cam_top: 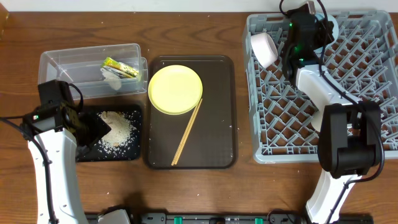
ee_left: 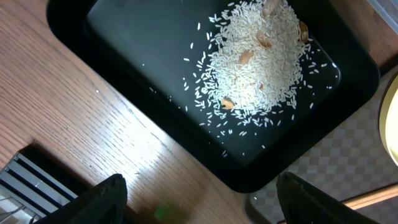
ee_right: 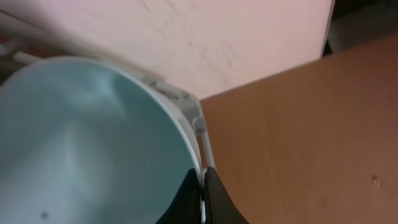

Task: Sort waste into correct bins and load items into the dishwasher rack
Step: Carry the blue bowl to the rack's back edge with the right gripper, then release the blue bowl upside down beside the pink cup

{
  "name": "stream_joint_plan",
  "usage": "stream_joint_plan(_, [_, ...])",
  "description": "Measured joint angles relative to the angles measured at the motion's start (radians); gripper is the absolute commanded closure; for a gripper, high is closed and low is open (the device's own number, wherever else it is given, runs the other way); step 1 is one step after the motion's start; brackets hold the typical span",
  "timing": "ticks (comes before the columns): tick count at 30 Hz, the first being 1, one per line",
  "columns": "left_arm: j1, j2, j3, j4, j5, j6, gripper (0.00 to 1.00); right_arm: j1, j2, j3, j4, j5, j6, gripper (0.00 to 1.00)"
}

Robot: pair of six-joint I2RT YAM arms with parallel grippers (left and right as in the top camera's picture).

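1. The right gripper (ee_right: 202,194) is clenching the rim of the light blue bowl (ee_right: 81,143), holding it at the far edge of the dishwasher rack (cam_top: 373,93).
2. The white bowl (cam_top: 264,48) is lying tilted in the rack's far left corner.
3. The left gripper (ee_left: 202,186) is hanging spread wide and empty over the black tray (ee_left: 124,37), where the rice heap (ee_left: 255,62) is sitting.
4. The snack wrapper (cam_top: 120,67) and white scrap (cam_top: 113,79) are lying in the clear tub (cam_top: 68,65).
5. The yellow plate (cam_top: 175,89) and chopsticks (cam_top: 187,132) are resting on the brown serving tray (cam_top: 217,143).

Grained brown wooden worktop (cam_top: 199,25), glossy shallow black plastic tray (ee_left: 124,68), matt grey plastic lattice rack (cam_top: 348,93), clear plastic rectangular tub (cam_top: 81,62).
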Motion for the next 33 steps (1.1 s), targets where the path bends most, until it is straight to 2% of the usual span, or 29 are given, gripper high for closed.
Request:
stream_joint_plan(12, [0.000, 0.000, 0.000, 0.000, 0.000, 0.000, 0.20, 0.080, 0.000, 0.008, -0.164, 0.029, 0.183, 0.99])
stream_joint_plan(19, [0.000, 0.000, 0.000, 0.000, 0.000, 0.000, 0.20, 0.113, 0.000, 0.007, -0.333, 0.044, 0.366, 0.92])
stream_joint_plan(22, [0.000, 0.000, 0.000, 0.000, 0.000, 0.000, 0.20, 0.121, -0.018, 0.004, -0.446, -0.007, 0.452, 0.87])
stream_joint_plan(24, [0.000, 0.000, 0.000, 0.000, 0.000, 0.000, 0.20, 0.121, -0.051, 0.001, -0.515, -0.061, 0.506, 0.79])
stream_joint_plan(25, [0.000, 0.000, 0.000, 0.000, 0.000, 0.000, 0.20, 0.121, -0.075, 0.000, -0.546, -0.089, 0.531, 0.73])
stream_joint_plan(30, [0.000, 0.000, 0.000, 0.000, 0.000, 0.000, 0.20, 0.121, -0.264, 0.000, -0.734, -0.240, 0.638, 0.62])
stream_joint_plan(33, [0.000, 0.000, 0.000, 0.000, 0.000, 0.000, 0.20, 0.121, -0.395, 0.000, -0.867, -0.409, 0.700, 0.61])
